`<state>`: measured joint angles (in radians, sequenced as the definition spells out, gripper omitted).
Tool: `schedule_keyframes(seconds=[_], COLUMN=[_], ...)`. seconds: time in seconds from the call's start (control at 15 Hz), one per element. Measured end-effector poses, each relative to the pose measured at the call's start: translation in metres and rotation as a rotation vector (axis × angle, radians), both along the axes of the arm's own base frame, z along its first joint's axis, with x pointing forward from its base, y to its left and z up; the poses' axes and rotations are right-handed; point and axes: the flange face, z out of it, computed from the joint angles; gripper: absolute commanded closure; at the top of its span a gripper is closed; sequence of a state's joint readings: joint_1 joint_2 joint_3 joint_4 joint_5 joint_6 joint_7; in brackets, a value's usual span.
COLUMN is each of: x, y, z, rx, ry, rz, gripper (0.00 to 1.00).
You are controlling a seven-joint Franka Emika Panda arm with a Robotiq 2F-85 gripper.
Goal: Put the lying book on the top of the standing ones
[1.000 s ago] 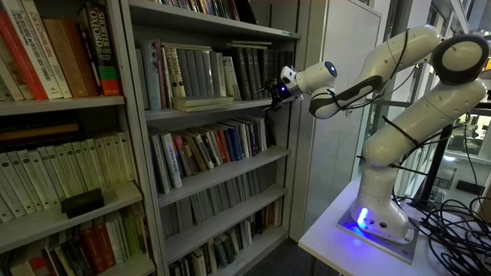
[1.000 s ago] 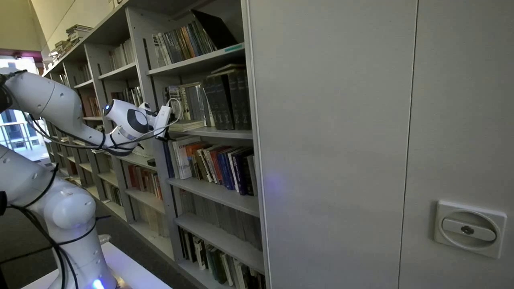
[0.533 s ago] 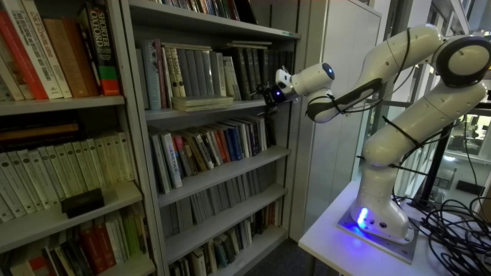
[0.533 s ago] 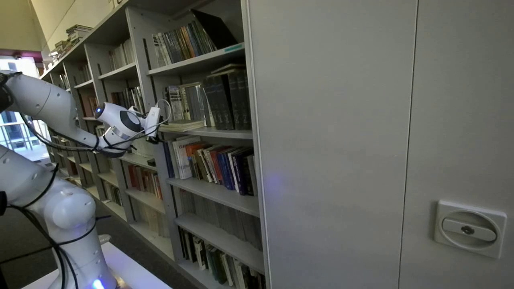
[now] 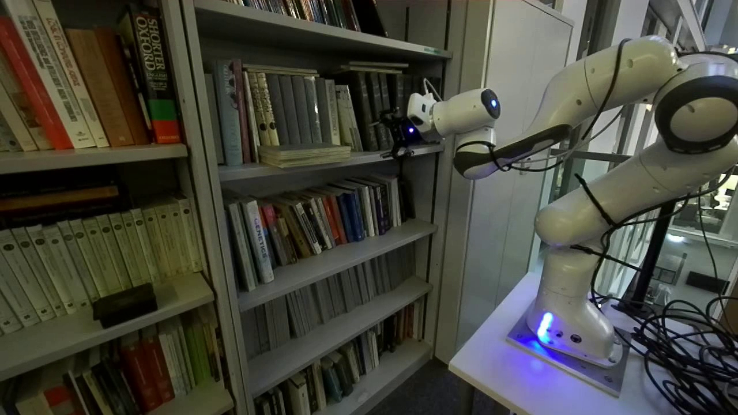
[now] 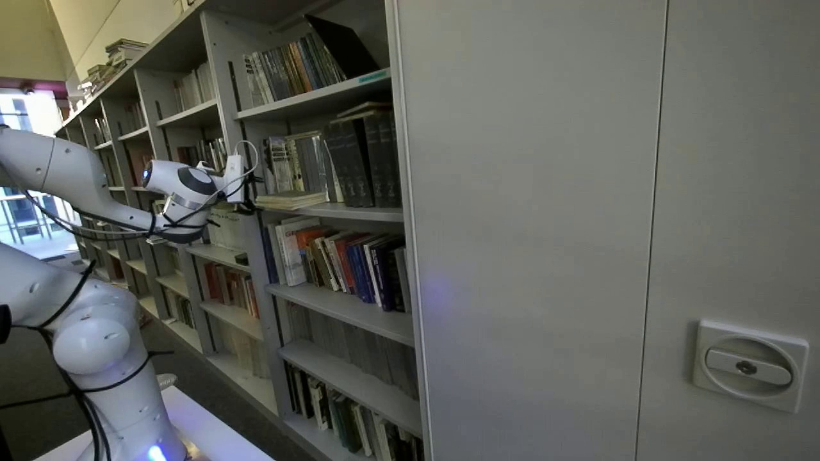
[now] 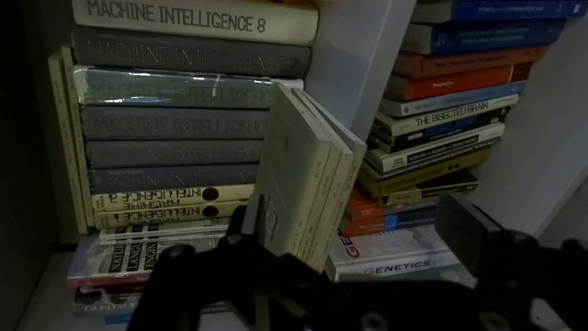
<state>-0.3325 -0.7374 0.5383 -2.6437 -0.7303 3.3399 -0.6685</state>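
Note:
A small stack of thin cream books [image 5: 304, 154] lies flat near the shelf's front edge, before the standing books [image 5: 294, 109], which have grey, white and dark spines. The stack also shows in an exterior view [image 6: 290, 200]. In the wrist view, which is turned sideways, the stack [image 7: 303, 184] stands out in front of the standing books [image 7: 174, 124]. My gripper [image 5: 380, 138] is open and empty, to the right of the stack and apart from it. In the wrist view, the gripper's [image 7: 356, 220] fingers appear either side of the stack's lower end, which the gripper partly hides.
Thin books [image 5: 279, 70] lie on top of the standing row, and more [image 5: 375, 66] on the dark volumes to the right. The shelf above [image 5: 323, 31] bounds the space. A row of colourful books [image 5: 323, 213] stands on the shelf below. Cables hang along the arm.
My gripper has moved left toward the stack in an exterior view, dipping a little and then rising. The arm's elbow has shifted. The books have not moved.

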Motion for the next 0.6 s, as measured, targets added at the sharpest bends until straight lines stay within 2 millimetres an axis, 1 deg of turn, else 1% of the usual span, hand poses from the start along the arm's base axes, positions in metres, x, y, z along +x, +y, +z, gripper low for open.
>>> schedule_keyframes(seconds=[0.2,0.4,0.6], x=[0.009,0.014,0.019], y=[0.011,0.028,0.05], z=[-0.006,-0.013,-0.01], rx=[-0.029,-0.04,-0.05], ry=[0.002,0.008,-0.006], rz=[0.01,0.052,0.096], gripper=[0.0,0.0,0.0])
